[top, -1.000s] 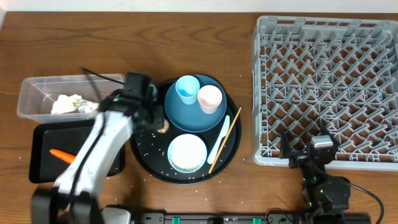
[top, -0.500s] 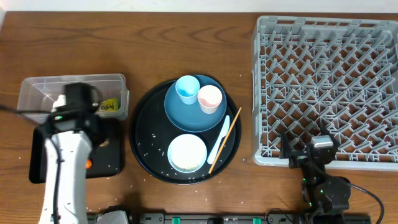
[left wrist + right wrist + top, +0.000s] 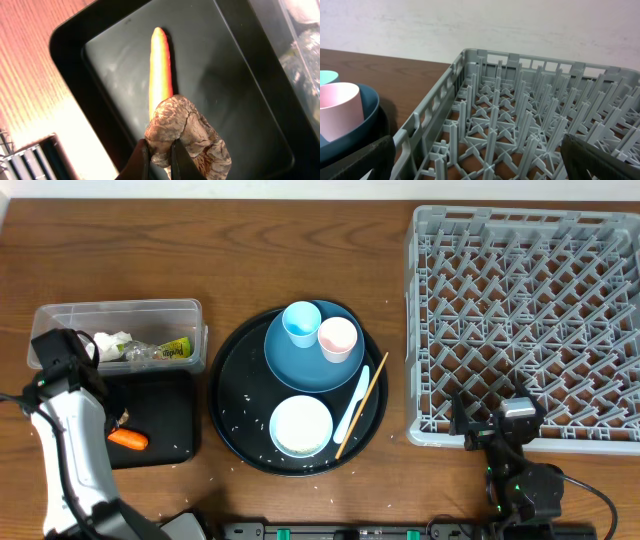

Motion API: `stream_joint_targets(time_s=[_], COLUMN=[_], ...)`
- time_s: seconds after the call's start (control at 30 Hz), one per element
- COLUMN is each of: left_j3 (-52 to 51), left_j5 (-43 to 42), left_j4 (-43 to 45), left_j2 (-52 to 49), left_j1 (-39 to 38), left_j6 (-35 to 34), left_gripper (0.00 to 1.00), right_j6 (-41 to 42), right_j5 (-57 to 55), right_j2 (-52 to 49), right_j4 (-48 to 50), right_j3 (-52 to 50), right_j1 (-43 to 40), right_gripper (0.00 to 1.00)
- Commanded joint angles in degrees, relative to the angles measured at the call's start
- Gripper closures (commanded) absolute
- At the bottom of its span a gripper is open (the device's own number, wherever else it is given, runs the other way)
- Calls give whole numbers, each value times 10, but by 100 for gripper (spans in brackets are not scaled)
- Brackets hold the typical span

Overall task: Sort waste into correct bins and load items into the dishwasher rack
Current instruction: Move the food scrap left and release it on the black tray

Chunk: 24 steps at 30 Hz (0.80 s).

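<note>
over the black tray (image 3: 65, 45), left end effector (image 3: 159, 150) pinched brown food piece (image 3: 187, 135) above carrot (image 3: 161, 70), right end effector (image 3: 480, 160) spread wide, empty

Table (image 3: 300, 240): rack (image 3: 520, 310), tub (image 3: 120, 305), tray (image 3: 165, 405), round tray (image 3: 235, 395)

The left tool (image 3: 160, 150) is clamped on a brown food piece (image 3: 192, 137); the right tool (image 3: 497, 422), at lower right in the overhead view, is spread wide.

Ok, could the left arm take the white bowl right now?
Probably not yet: the left hand is shut on the brown food piece over the black rectangular tray. The white bowl itself sits uncovered.
</note>
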State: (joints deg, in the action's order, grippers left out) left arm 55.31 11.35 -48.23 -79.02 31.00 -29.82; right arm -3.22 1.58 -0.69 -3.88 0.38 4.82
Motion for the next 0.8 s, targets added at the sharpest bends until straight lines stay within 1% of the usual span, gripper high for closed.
stream_joint_targets(time_s=[0.0, 0.27, 0.43, 0.5, 0.57, 0.6, 0.67, 0.7, 0.73, 0.77], left_j3=[-7, -7, -7, -7, -7, -7, -7, -7, -7, -7], left_j5=[-1, -1, -2, -2, -2, -2, -2, -2, -2, -2], left_j4=[14, 73, 104, 117, 128, 133, 140, 143, 143, 144], left_j2=[-32, -94, -104, -104, -104, -104, -104, -104, -104, -104], left_j1=[7, 24, 43, 50, 54, 55, 55, 55, 55, 55], left_j6=[-5, -5, -5, -5, -5, -5, -5, -5, -5, -5], left_gripper=[94, 94, 93, 92, 84, 83, 73, 64, 52, 45], right_j6=[-5, -5, -5, -5, -5, -5, -5, -5, -5, -5], right_j5=[4, 3, 3, 3, 3, 3, 3, 4, 4, 3], right_j2=[2, 2, 2, 2, 2, 2, 2, 2, 2, 2], right_j4=[-2, -2, -2, -2, -2, -2, -2, -2, -2, -2], right_j3=[-1, -1, -1, -1, -1, -1, -1, -1, -1, -1], right_j1=[-3, -3, -3, -3, -3, -3, -3, -3, -3, -3], right_gripper=[1, 1, 1, 1, 1, 1, 1, 1, 1, 1])
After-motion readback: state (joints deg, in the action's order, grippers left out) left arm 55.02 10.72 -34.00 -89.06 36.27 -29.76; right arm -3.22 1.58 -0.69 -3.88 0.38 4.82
